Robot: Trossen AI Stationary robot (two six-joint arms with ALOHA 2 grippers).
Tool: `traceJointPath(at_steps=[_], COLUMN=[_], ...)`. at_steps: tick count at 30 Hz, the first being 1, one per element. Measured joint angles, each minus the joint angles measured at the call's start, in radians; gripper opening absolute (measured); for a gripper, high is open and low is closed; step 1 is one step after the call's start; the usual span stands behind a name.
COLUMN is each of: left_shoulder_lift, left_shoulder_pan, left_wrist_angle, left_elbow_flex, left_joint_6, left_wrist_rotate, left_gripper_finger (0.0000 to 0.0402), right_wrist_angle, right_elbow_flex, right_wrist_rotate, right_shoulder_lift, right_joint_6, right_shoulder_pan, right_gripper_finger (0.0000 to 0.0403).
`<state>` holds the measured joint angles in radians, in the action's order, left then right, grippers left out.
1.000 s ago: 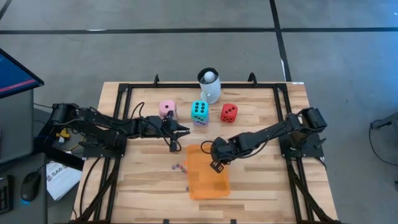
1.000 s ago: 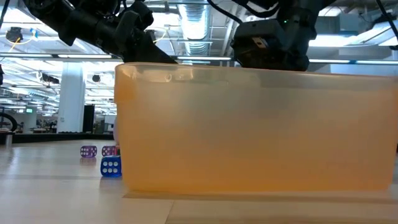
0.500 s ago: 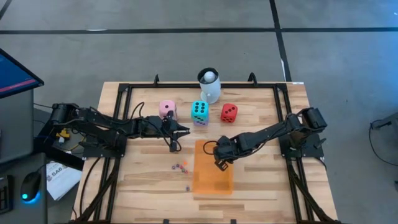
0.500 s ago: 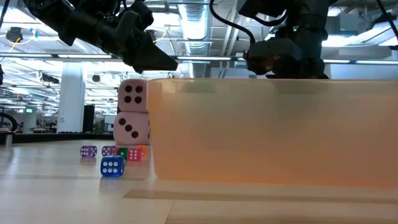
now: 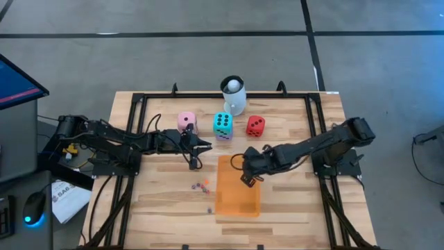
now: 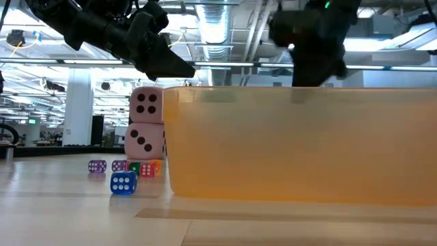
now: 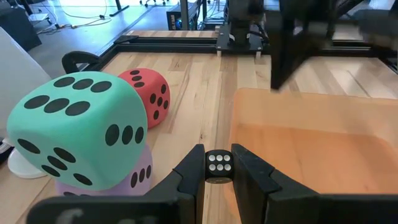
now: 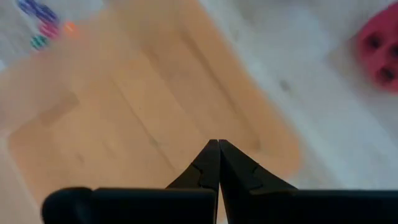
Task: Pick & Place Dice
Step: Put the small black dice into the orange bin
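Black small die (image 7: 218, 166) is sitting pinched in left gripper (image 7: 217, 176) fingers; right gripper (image 8: 216, 163) fingers closed empty. Next imo: carrying it over orange tray (image 5: 238, 189) & releasing.

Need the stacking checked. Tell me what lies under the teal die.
Under the teal die lies a purple die, only its upper part and right side showing in the left wrist view; the rest is covered. From above, just a purple sliver shows below the teal die.

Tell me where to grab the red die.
Take the red die by two opposite side faces, coming straight down from above. It sits flat and alone on the table, apart from the teal die and the mug, so the jaws should have room on either side.
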<state>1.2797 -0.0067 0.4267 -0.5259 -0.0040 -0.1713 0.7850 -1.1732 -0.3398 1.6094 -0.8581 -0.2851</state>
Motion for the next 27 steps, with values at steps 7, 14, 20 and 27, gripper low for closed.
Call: traceJointPath(at_steps=[7, 14, 20, 27], left_shoulder_lift=[0.0, 0.0, 0.0, 0.0], left_shoulder_pan=[0.0, 0.0, 0.0, 0.0], left_wrist_angle=[0.0, 0.0, 0.0, 0.0], left_elbow_flex=[0.0, 0.0, 0.0, 0.0], left_joint_6=[0.0, 0.0, 0.0, 0.0], left_wrist_rotate=[0.0, 0.0, 0.0, 0.0], left_gripper_finger=[0.0051, 0.0051, 0.0051, 0.0051], right_wrist_angle=[-0.005, -0.014, -0.036, -0.326], right_elbow_flex=[0.0, 0.0, 0.011, 0.135], right_wrist_rotate=[-0.103, -0.15, -0.199, -0.217], right_shoulder_lift=[-0.144, -0.182, -0.182, -0.191], right_joint_6=[0.157, 0.278, 0.296, 0.457], right_shoulder_pan=[-0.051, -0.1, -0.129, -0.139], right_gripper_finger=[0.0, 0.0, 0.0, 0.0])
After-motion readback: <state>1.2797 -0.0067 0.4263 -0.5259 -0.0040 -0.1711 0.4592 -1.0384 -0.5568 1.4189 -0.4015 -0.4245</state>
